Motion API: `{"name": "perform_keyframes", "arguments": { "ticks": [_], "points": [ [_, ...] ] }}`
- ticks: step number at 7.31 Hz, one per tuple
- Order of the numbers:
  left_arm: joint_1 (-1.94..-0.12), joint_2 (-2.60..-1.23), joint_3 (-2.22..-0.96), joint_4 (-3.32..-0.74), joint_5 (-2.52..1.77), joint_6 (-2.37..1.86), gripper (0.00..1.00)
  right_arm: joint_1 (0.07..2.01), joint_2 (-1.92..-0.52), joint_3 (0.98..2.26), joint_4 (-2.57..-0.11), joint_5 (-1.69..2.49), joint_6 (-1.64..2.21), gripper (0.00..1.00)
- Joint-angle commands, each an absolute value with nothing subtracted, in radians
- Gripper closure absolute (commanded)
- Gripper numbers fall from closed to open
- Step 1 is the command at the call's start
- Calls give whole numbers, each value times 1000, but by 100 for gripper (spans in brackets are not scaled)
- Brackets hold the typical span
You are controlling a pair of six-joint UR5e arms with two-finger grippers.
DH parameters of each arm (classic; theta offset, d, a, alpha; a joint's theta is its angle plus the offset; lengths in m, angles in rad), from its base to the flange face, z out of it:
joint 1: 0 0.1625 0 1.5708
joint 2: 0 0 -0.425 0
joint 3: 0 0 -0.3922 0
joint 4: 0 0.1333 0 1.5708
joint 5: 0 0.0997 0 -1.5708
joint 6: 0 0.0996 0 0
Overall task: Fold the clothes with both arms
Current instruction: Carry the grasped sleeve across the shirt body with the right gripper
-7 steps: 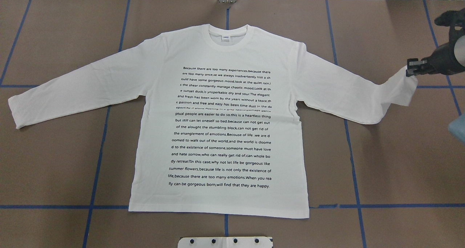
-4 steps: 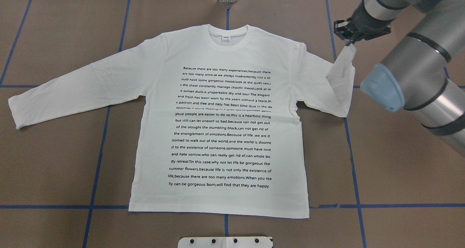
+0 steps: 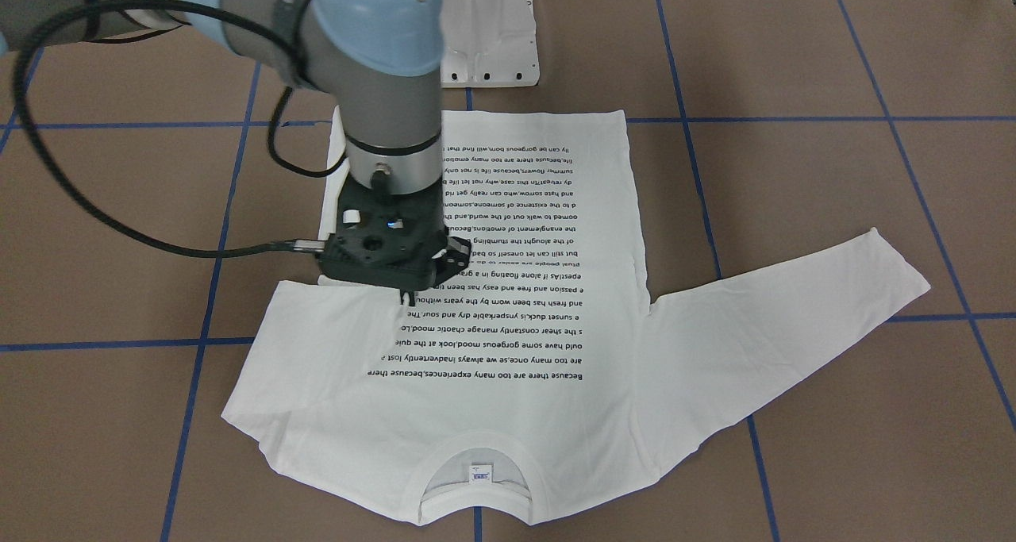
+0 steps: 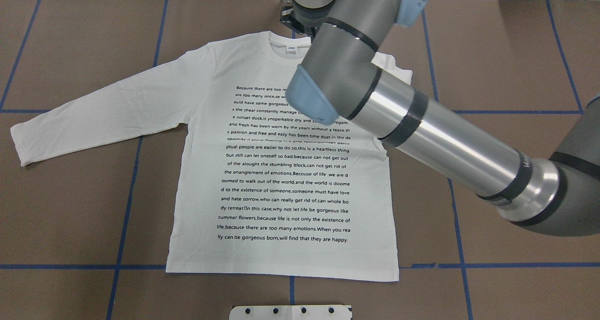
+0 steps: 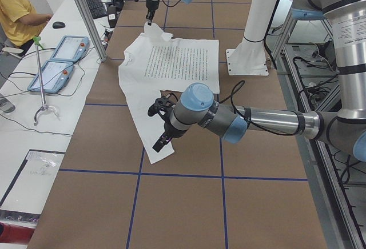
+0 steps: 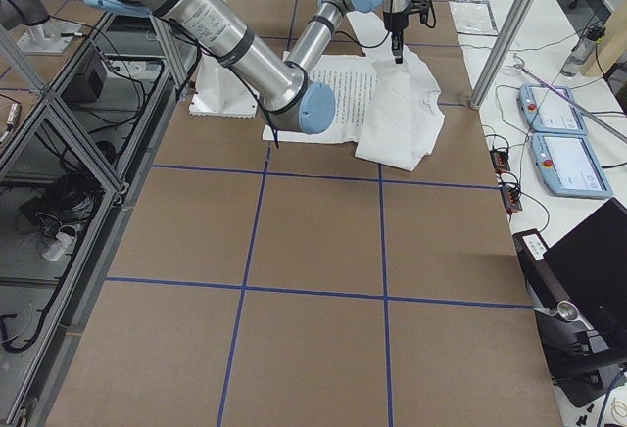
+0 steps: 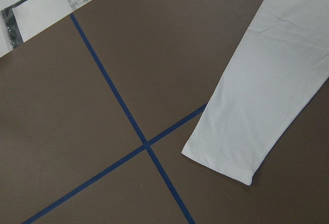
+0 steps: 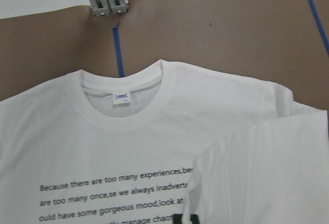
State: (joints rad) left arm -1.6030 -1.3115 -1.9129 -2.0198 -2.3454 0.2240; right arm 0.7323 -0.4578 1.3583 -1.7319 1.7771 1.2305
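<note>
While the right gripper (image 3: 409,294) clamps a folded-over cuff (image 3: 385,320) at 9 o'clock of the T-shirt (image 3: 516,415) print, front view, left gripper (image 5: 162,140) near the other cuff (image 5: 160,153), its opening unclear.

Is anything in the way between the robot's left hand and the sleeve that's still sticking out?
Nothing visible is. The left gripper hangs over the T-shirt's spread sleeve, whose cuff lies flat on the brown table; only blue tape lines are near it.

Bright, even room light from above. Glare streaks the silver tube of the right arm (image 4: 445,142); the T-shirt (image 4: 281,179) casts faint, soft edge shadows. Views sharp.
</note>
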Motion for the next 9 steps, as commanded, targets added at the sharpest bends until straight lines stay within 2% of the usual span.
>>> {"name": "perform_keyframes", "arguments": {
  "ticks": [1, 3, 4, 5, 7, 9],
  "points": [
    [-1603, -1302, -1913, -2022, -2345, 224, 0, 612, -309, 1077, -1498, 1662, 1374, 100],
    [-1603, -1301, -1913, -2022, -2345, 224, 0, 556, -239, 991, -1423, 1582, 1422, 100],
    [-1603, -1302, -1911, -2022, -2345, 224, 0, 554, -191, 914, -1381, 1580, 1445, 74],
    [-1603, -1301, -1911, -2022, -2344, 224, 0, 552, -172, 875, -1364, 1574, 1491, 1],
    [-1603, -1301, -1908, -2020, -2344, 224, 0, 551, -117, 824, -1364, 1557, 1517, 0],
    [-1601, -1305, -1895, -2025, -2342, 219, 0, 584, -112, 834, -1402, 1580, 1503, 0]
  ]
}}
